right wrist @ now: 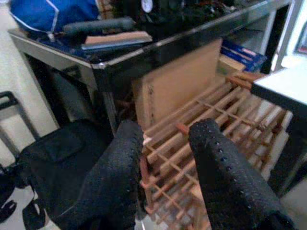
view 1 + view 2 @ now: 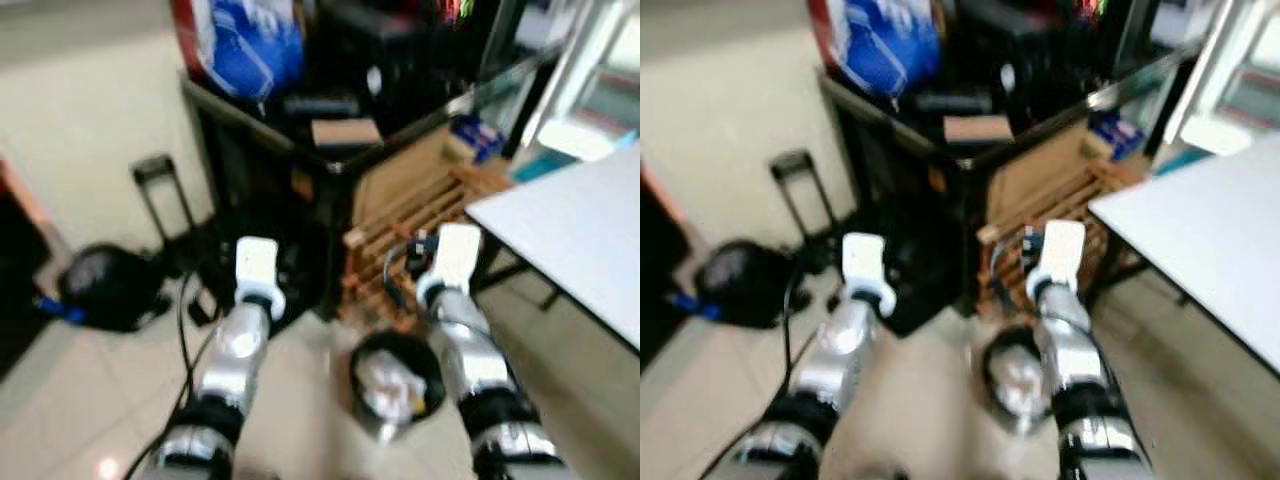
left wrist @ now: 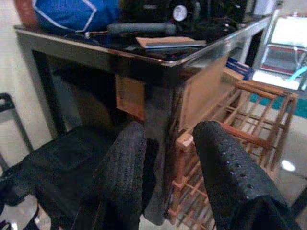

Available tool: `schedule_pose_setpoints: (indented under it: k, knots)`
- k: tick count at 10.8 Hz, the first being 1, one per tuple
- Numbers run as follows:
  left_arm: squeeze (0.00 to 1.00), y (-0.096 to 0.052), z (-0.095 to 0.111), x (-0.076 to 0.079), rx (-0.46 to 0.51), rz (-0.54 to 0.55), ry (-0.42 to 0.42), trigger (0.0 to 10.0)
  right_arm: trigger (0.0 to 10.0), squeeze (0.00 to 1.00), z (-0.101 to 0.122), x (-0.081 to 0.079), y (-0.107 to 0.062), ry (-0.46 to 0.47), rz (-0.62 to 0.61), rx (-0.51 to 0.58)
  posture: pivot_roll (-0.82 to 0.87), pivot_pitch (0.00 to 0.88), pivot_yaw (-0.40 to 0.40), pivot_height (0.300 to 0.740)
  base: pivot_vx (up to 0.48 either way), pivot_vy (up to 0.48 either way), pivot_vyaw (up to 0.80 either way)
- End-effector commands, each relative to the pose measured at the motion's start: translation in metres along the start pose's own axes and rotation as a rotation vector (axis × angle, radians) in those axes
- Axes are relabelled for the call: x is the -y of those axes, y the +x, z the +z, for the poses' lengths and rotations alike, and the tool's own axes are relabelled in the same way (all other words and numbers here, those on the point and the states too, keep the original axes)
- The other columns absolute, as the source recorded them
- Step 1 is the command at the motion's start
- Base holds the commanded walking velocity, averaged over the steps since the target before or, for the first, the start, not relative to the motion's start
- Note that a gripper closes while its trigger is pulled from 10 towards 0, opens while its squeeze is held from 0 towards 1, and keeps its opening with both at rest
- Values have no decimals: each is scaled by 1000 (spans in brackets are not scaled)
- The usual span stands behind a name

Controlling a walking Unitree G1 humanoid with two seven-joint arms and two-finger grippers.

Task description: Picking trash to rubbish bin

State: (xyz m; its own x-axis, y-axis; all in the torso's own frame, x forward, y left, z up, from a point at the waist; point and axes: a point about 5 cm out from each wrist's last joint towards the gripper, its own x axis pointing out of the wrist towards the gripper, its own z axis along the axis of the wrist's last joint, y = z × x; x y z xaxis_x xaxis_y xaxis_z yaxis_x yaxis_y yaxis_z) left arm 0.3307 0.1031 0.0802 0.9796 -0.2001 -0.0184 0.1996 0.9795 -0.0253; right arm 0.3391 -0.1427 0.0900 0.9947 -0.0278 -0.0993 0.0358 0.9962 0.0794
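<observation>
Two silver arms reach forward from the bottom of the head views, each ending in a white wrist block. The left gripper (image 3: 165, 167) shows in its wrist view with its two long black textured fingers (image 3: 122, 177) spread apart, nothing between them; beyond the gap stands the corner leg of a black glossy table (image 3: 163, 60). The right gripper (image 1: 165, 163) is likewise parted and holds nothing, its fingers (image 1: 120, 177) framing a light wooden lattice rack (image 1: 211, 120) that leans under the table beside a flat brown cardboard sheet (image 1: 184, 79).

Low in the middle of the left eye view, on the pale tiled floor (image 2: 60, 400), sits a small round black rubbish bin (image 2: 397, 385) holding crumpled whitish trash (image 2: 385, 385). It lies between the two forearms, closer to the right one, which partly overlaps its rim. The head views are blurred, so finer detail of the trash cannot be made out.

At the upper left of the left eye view a blue bag (image 2: 245, 50) rests on the black table. A thin brown book-like slab (image 2: 345, 130) lies near the table's corner. A white tabletop (image 2: 580, 235) juts in from the right edge. At the left, a black rounded bag (image 2: 100, 285) lies on the floor, and a black soft case (image 3: 62, 167) sits under the table near the left gripper.
</observation>
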Motion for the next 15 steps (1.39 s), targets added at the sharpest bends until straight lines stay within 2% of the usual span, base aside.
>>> schedule_pose_setpoints:
  k: [1, 11, 15]
  knots:
    - [0, 1, 0, -3, -4, 11, 6, 10000, 10000, 0, 0, -1, 0, 3, 1, -7, -23, 53, 19, 740, 0, 0, 0]
    - [0, 0, 1, 0, 6, 5, -23, 10000, 10000, 0, -3, 3, -1, 5, -4, -25, -24, 81, 11, 740, 0, 0, 0]
    - [0, 0, 0, 0, 5, 2, -26, 10000, 10000, 0, -4, 3, -1, 5, -3, -32, -23, 85, 11, 740, -274, 0, 0]
